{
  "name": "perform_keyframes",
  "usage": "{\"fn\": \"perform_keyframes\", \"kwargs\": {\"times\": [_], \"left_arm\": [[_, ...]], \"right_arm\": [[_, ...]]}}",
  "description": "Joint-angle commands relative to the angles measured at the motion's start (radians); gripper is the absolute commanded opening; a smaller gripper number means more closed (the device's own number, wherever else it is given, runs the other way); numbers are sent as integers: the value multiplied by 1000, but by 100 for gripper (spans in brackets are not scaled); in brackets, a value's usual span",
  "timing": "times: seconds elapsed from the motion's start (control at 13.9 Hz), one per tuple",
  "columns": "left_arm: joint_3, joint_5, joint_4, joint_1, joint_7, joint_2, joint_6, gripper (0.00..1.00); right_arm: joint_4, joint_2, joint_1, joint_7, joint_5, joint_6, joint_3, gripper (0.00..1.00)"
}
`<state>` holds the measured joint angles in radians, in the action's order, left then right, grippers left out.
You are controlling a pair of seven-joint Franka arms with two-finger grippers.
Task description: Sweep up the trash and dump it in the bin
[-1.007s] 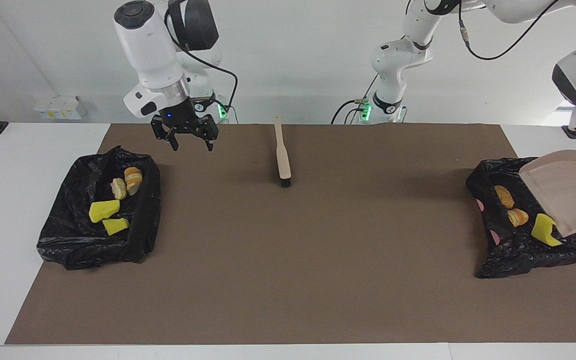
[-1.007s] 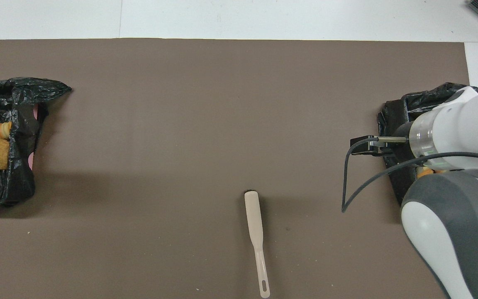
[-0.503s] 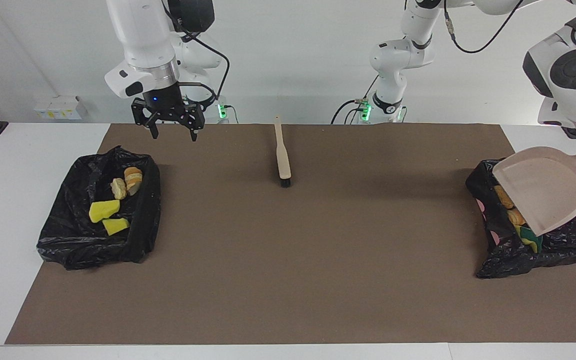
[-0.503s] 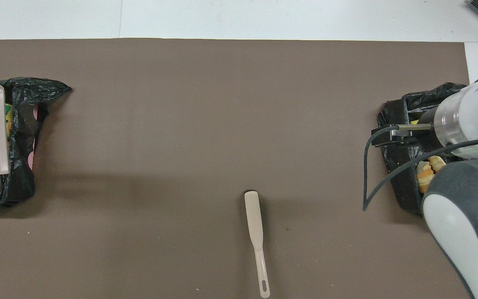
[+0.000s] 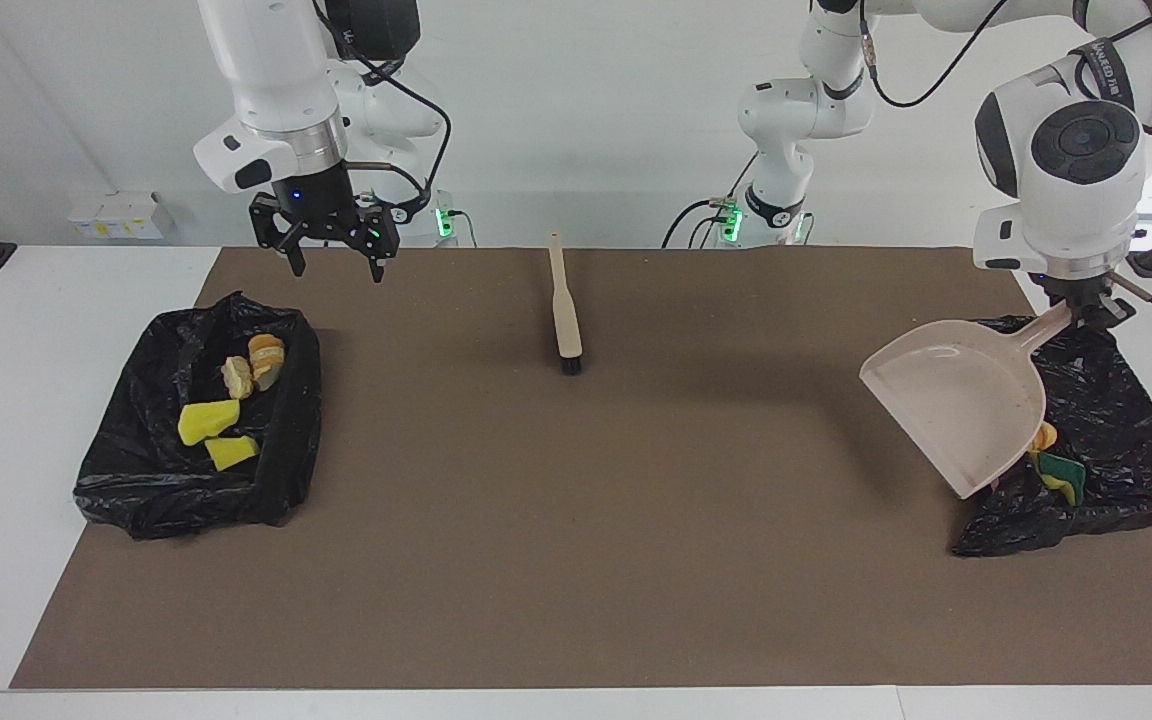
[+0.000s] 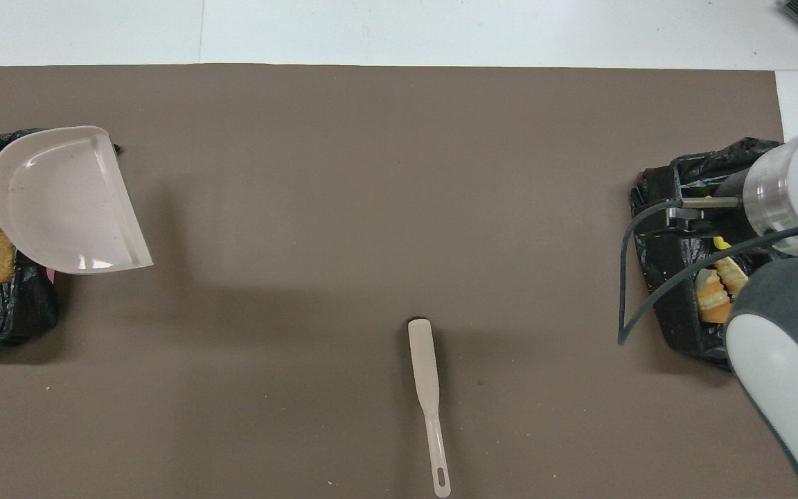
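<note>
Bright, even light falls from above — both views are sharp, without blur. Soft shadows spread on the brown mat (image 5: 576, 500) under the raised dustpan (image 5: 966, 400). A small glare spot sits near the dustpan's front edge in the overhead view.

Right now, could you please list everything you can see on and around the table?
Mat: one, brown, covers most of the white table.
Bin at right arm's end: one, black bag-lined, on the mat.
Bin at left arm's end: one, black bag-lined, partly under the dustpan.
Trash in the first bin: four pieces, two yellow, two tan.
Trash in the other bin: yellow and orange-brown pieces, count hidden by the dustpan.
Brush: one, beige handle, black bristles, on the mat near the robots.
Dustpan: one, beige, empty, raised and tilted.
Left end effector: shut on the dustpan handle.
Right end effector: open, empty, over the mat.
</note>
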<state>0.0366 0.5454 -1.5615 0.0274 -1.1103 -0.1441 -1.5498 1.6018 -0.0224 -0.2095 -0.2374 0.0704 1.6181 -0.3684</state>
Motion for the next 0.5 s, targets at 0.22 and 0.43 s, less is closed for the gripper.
{"fn": "perform_keyframes", "kwargs": {"times": [0.22, 0.43], "left_arm": [[-15, -204, -121, 101, 297, 95, 10, 0], [-15, -261, -192, 181, 473, 143, -3, 0]], "right_arm": [[-54, 16, 120, -20, 34, -52, 128, 100], [-71, 18, 160, -22, 32, -82, 177, 100]]}}
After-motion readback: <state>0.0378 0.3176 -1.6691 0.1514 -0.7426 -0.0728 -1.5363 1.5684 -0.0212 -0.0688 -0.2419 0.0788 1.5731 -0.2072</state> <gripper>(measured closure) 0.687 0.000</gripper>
